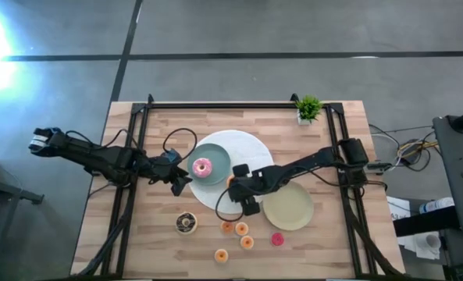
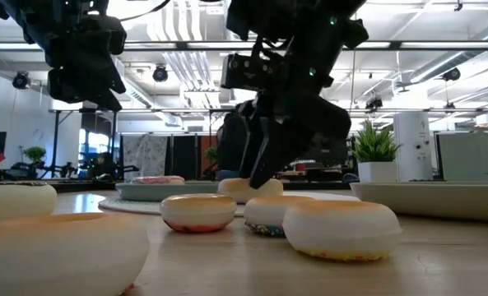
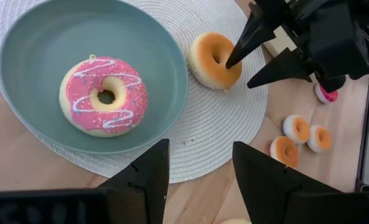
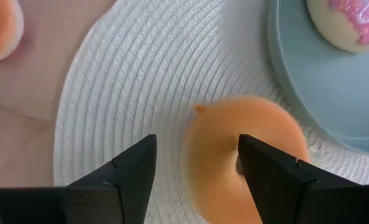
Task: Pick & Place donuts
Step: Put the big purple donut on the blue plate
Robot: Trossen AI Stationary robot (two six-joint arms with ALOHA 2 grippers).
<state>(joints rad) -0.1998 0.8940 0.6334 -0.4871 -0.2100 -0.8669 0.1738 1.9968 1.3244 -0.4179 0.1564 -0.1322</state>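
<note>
Now the right gripper [image 3: 249, 65], fingers spread, is straddling one wall of the orange donut [image 3: 214, 60]; closing off-centre may flip it.

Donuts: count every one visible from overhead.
8. Pink-glazed donut on the teal plate; orange one on the white mat, partly hidden by the right end effector; brown one, five small ones on wood.

Between the round teal plate [image 1: 215, 165] and the round beige plate [image 1: 288, 206], the right gripper [image 1: 233, 185] blocks the white woven mat [image 1: 251, 148]. Small glazed donuts [image 1: 235, 229] crowd the wooden table [image 1: 325, 242] near its front edge; both front corners lie bare.
</note>
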